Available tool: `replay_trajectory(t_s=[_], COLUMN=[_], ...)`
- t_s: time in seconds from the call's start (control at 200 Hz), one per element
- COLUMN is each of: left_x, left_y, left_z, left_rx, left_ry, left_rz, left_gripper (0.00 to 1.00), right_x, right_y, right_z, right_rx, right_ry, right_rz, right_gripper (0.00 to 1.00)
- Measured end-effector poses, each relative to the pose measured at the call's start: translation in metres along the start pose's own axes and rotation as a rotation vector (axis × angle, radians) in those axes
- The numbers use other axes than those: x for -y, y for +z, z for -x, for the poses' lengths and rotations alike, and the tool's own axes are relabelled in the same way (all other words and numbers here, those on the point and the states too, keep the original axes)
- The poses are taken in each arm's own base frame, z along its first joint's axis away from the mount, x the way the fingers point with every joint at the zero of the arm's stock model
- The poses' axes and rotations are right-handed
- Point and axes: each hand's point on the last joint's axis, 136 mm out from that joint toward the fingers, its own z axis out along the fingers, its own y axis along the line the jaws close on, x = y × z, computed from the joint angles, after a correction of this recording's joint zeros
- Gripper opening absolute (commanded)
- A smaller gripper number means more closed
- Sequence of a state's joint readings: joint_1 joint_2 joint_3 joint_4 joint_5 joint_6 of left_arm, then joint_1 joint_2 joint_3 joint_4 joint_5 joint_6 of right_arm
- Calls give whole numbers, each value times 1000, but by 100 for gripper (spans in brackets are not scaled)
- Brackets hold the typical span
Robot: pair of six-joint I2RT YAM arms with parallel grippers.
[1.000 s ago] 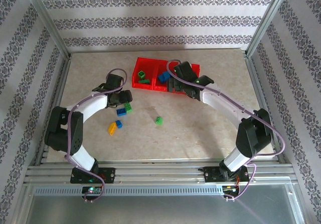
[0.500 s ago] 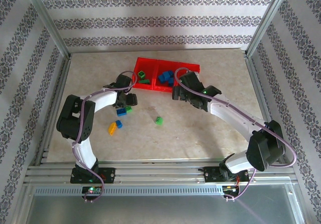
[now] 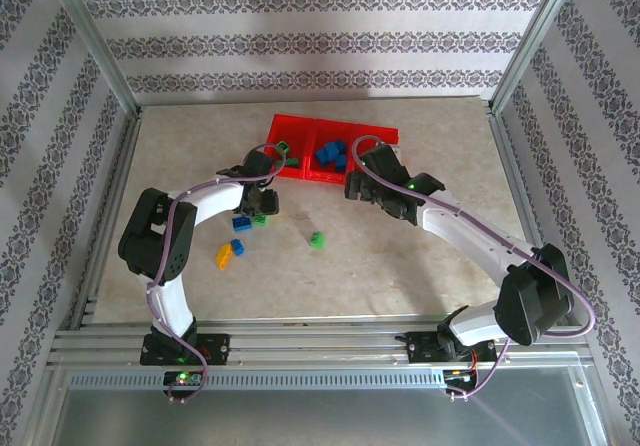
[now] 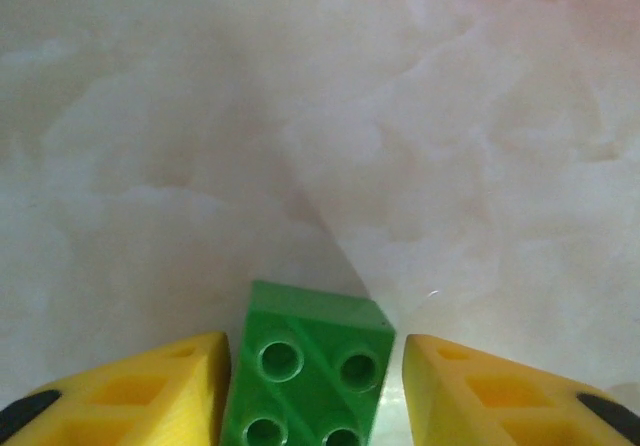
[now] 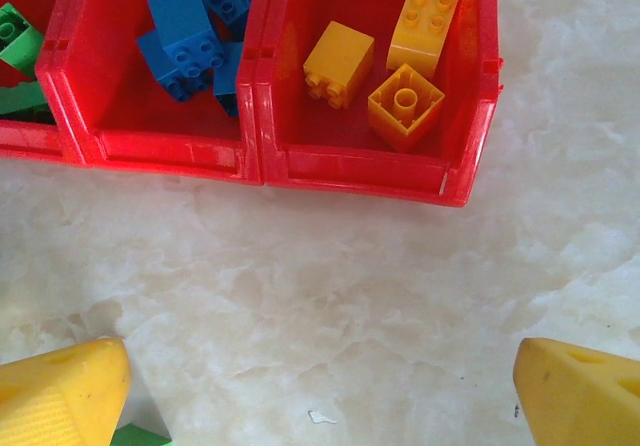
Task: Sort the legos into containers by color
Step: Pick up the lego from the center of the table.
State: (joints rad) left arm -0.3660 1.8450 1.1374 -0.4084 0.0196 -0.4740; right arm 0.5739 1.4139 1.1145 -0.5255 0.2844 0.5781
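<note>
Within the last second the two arms had swapped roles. The right gripper point(image 5: 320, 371), which had been over the long bright red plastic tray point(image 3: 290, 122), had drawn back to hover above the marbled beige table point(image 3: 400, 256) just in front of the tray's near wall; its yellow fingers stood wide apart with nothing between them, so it was released and free.

Meanwhile the left gripper point(image 4: 316, 346) had reached forward and come down on the loose cluster, and its jaws had narrowed around a small green studded plastic brick point(image 4: 300, 386). In the left wrist view the brick sat on the table between the yellow fingers; the left one looked to be touching it and the right one was just beside it, but whether the pinch was fully clenched could not be told.

The tray already held green bricks point(image 5: 15, 36) in its left compartment, blue bricks point(image 5: 185, 41) in the middle and yellow-orange bricks point(image 5: 405, 101) in the right. Still on the table were a blue brick point(image 3: 241, 222) just beside the left gripper, another blue one point(image 3: 237, 247), a yellow-orange one point(image 3: 225, 256) and a second green one point(image 3: 317, 239).

So the sort looked more than half done; the step in hand appeared to be picking up a green brick meant for the left compartment.
</note>
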Motion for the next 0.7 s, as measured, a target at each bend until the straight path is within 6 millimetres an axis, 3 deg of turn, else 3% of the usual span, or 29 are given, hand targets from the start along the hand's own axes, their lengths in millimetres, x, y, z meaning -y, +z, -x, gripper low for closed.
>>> replay_trajectory(t_s=[0.275,0.43,0.7], left_x=[-13,-13,-12], left_y=[0,0,-2], left_z=[-7,-8,-6], left_rx=[-22,-24,-20], left_ry=[5,8,8], left_rz=[66,68,62], left_gripper=[40,32,27], right_x=[4,4,8], right_y=[-2,-3,-7], right_z=[0,0,-1], right_rx=[10,12,21], right_ry=[1,2,4], right_rz=[-11,-11,-14], right_gripper=[98,98,98])
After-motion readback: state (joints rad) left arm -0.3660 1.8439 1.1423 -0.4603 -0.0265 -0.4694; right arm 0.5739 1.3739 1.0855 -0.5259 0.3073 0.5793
